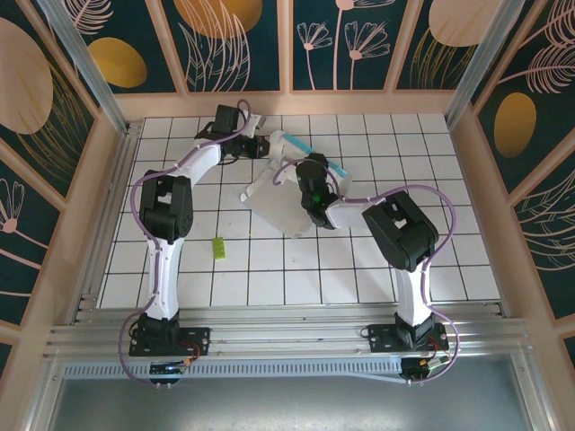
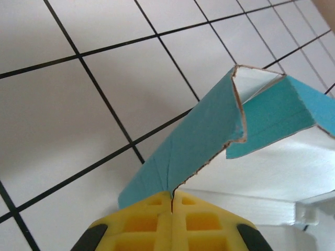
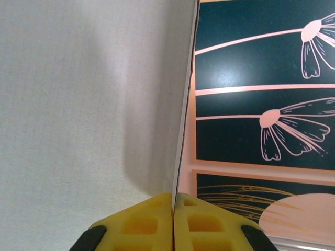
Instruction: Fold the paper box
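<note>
Closest, the left gripper [image 2: 172,203] is pinched tight on the paper box [image 1: 277,205]'s cyan flap. The right gripper [image 3: 172,205] clamps its whitish panel, hiding part. The box sits tilted near the tabletop [image 1: 449,260]'s far edge, and a yellow-green scrap [image 1: 218,249] lies apart toward the left.

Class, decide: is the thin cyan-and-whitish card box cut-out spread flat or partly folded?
Partly folded: the thin cyan-and-whitish card box cut-out has cyan flaps creased at angles to its whitish panel.

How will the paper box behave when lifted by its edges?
Probably light and floppy: the paper box is thin card, bent near the left gripper. It likely creases easily; folds show. Pinched at one edge by the right gripper, it may sag.
</note>
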You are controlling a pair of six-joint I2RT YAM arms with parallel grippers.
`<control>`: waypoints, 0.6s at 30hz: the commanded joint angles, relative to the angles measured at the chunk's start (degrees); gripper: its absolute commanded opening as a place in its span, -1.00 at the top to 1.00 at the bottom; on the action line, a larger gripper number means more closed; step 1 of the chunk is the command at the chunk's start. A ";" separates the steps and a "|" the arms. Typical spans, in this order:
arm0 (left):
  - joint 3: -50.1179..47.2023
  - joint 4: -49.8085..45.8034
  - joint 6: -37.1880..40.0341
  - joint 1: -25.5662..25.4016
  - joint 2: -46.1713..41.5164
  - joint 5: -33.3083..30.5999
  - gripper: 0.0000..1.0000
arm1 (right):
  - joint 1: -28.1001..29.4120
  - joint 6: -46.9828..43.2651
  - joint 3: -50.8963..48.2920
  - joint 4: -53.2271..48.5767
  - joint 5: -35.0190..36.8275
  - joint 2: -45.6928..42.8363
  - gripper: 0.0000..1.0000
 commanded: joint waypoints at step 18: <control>-12.27 5.52 -16.29 -1.53 -1.71 9.19 0.91 | 0.92 -5.52 1.34 6.88 2.85 4.08 0.84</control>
